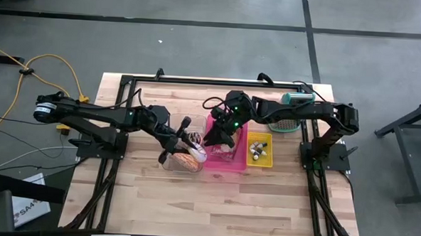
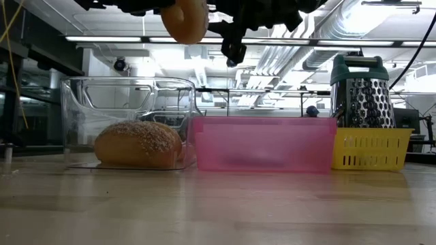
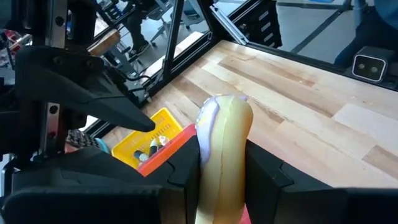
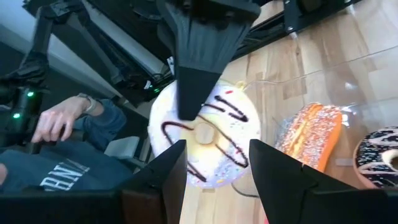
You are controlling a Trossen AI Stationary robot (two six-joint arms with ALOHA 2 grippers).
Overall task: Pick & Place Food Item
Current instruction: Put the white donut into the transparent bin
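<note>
A white-iced donut [image 4: 208,140] with chocolate drizzle hangs in the air, and my left gripper [image 3: 224,171] is shut on it. It shows at the low view's top [image 2: 185,19], above the right end of the clear container [image 2: 129,122]. A seeded bun [image 2: 139,144] lies on that container's floor. My right gripper [image 4: 217,177] is open close by, pointing at the donut's iced face without touching it. It is above the pink bin [image 1: 229,151], which stands right of the container. My left gripper pinches the donut between its two fingers, one on each flat face. One finger [image 4: 198,81] lies across the iced face [image 4: 217,115] from the rim to the hole. The fingers come from the table's left, slanting slightly down. The donut stands on edge, lifted clear.
A yellow basket [image 1: 259,150] with small items stands right of the pink bin, and a metal grater [image 2: 361,95] is behind it. A chocolate-iced donut [image 4: 379,155] also lies in the clear container. A person's hand [image 4: 59,121] shows beyond the table.
</note>
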